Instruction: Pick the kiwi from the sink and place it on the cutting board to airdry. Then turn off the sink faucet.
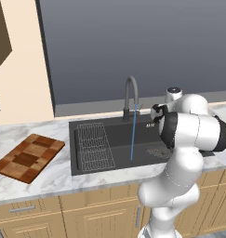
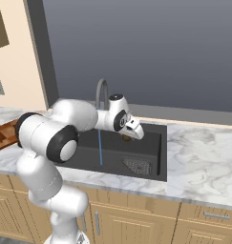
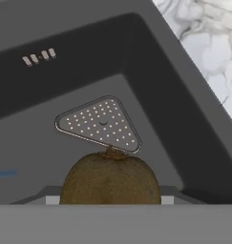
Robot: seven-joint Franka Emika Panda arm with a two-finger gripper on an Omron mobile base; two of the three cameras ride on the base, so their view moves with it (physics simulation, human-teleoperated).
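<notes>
Brown and fuzzy, the kiwi [image 3: 110, 178] is gripped in the claw [image 2: 128, 137], raised above the sink [image 3: 151, 76]. A slip could be caused by wet skin before the far board [image 1: 28, 157] is reached.

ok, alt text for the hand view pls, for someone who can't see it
A brown fuzzy kiwi sits at the bottom centre, close to the camera, above the dark grey sink floor. Past it lies a triangular perforated drain grate, with marble counter at upper right.
</notes>
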